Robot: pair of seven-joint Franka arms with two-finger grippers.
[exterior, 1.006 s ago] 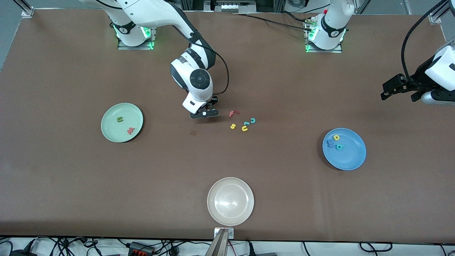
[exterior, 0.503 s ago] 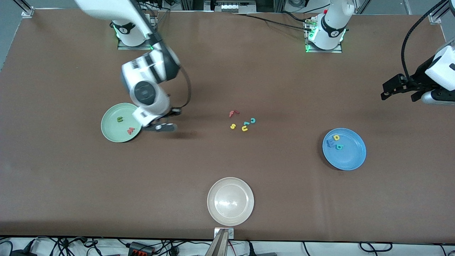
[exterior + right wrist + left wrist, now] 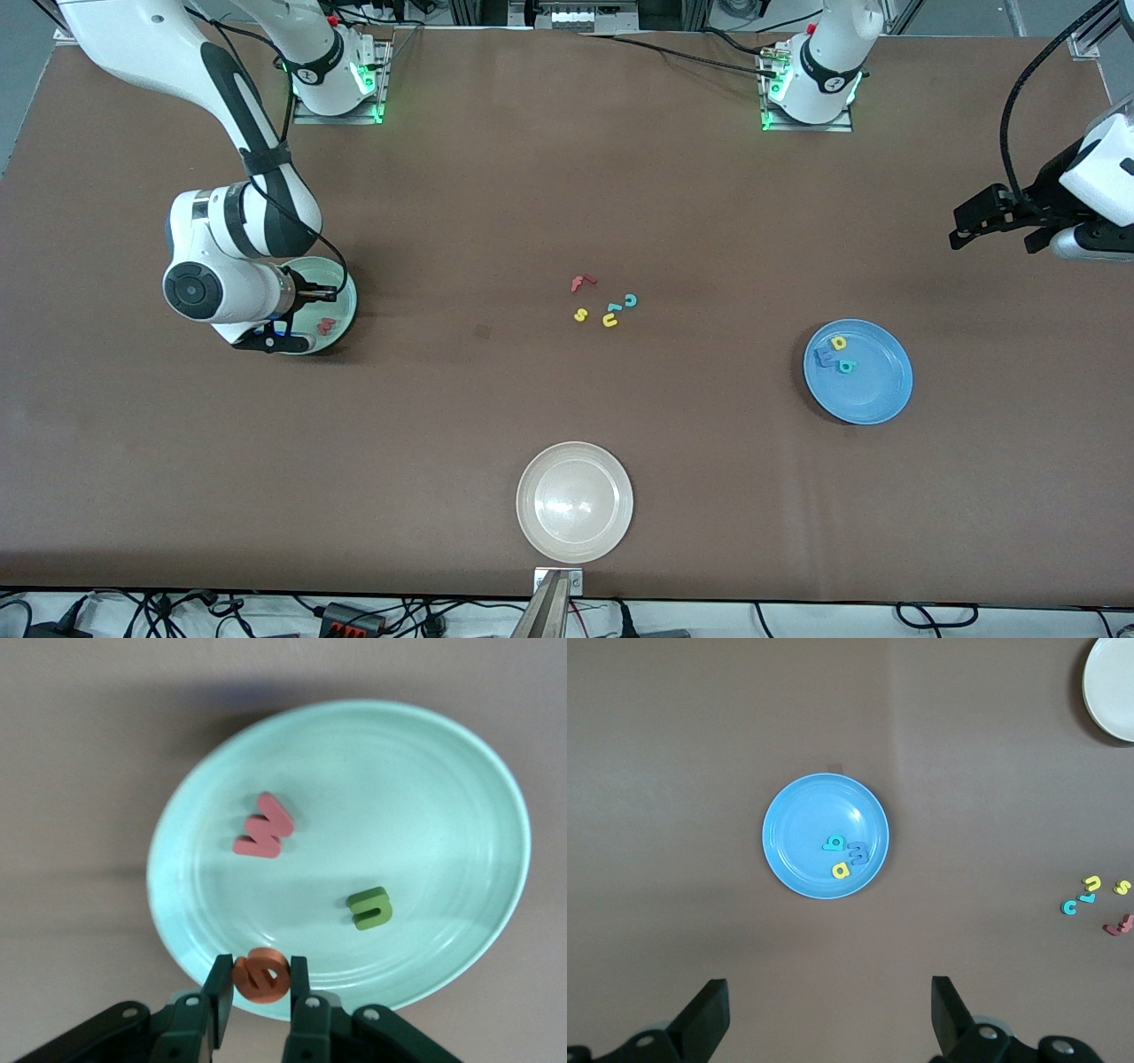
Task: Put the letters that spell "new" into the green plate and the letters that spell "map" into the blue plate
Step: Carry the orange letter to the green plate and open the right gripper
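In the front view the right arm's wrist covers most of the green plate [image 3: 347, 301], leaving only its rim and the red-pink w [image 3: 326, 326] showing; the right gripper [image 3: 282, 330] is dark and half hidden there. The right wrist view opens that up: the right gripper [image 3: 258, 992] hangs over the plate's rim with its fingers [image 3: 218, 997] clamped on the orange e [image 3: 260, 974], one finger on each side of the round letter. On the green plate [image 3: 425, 780] lie the w [image 3: 264, 826] and the dark green n [image 3: 370, 908], apart from each other and from the held e.

The left gripper [image 3: 990, 221] waits in the air at the left arm's end of the worktop [image 3: 567, 177], its fingers [image 3: 709, 1019] spread wide with nothing between them. Its wrist view looks down on the blue plate [image 3: 797, 815], where the teal p [image 3: 834, 843], blue m [image 3: 858, 851] and yellow a [image 3: 841, 871] sit close together.

Loose near mid-worktop are a red f [image 3: 581, 283], a teal c [image 3: 630, 300], a yellow s [image 3: 580, 315] and a yellow u [image 3: 609, 321]. A cream-white plate [image 3: 532, 523] lies nearest the front camera.
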